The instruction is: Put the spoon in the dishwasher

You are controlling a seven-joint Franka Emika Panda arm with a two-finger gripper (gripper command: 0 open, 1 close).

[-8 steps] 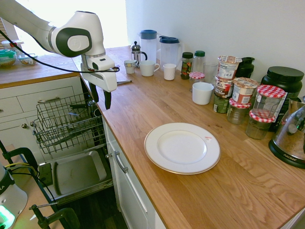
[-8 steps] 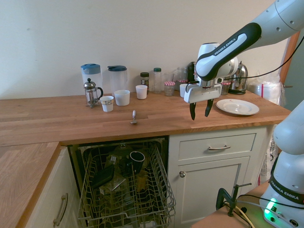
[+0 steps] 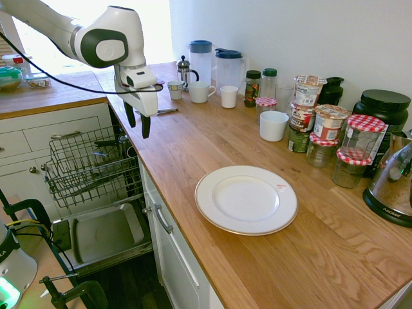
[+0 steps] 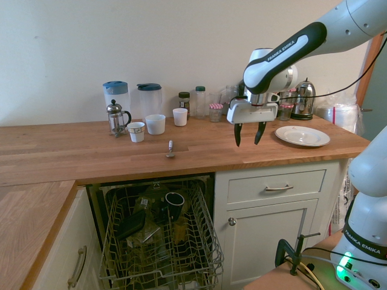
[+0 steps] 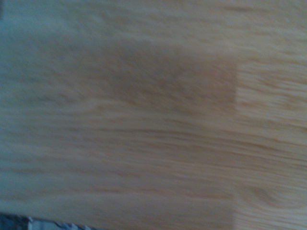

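While the gripper (image 4: 249,134) hangs with fingers spread and unladen, right of centre, the spoon (image 4: 170,150) lies on the worktop (image 4: 205,145) at centre. Cups (image 4: 155,124) stand behind it; the dishwasher (image 4: 160,241) occupies lower centre-left

In the second exterior view, the spoon (image 4: 170,149), small, slim and silvery, is lying on the wooden desk (image 4: 199,144) left of the frame's centre, its handle pointing up the picture. The dishwasher (image 4: 162,235) is standing open at lower left of centre, its grey wire rack showing a dark mug and other dishes. In the first exterior view, its drop-down door (image 3: 106,235) is lying lowered at lower left.
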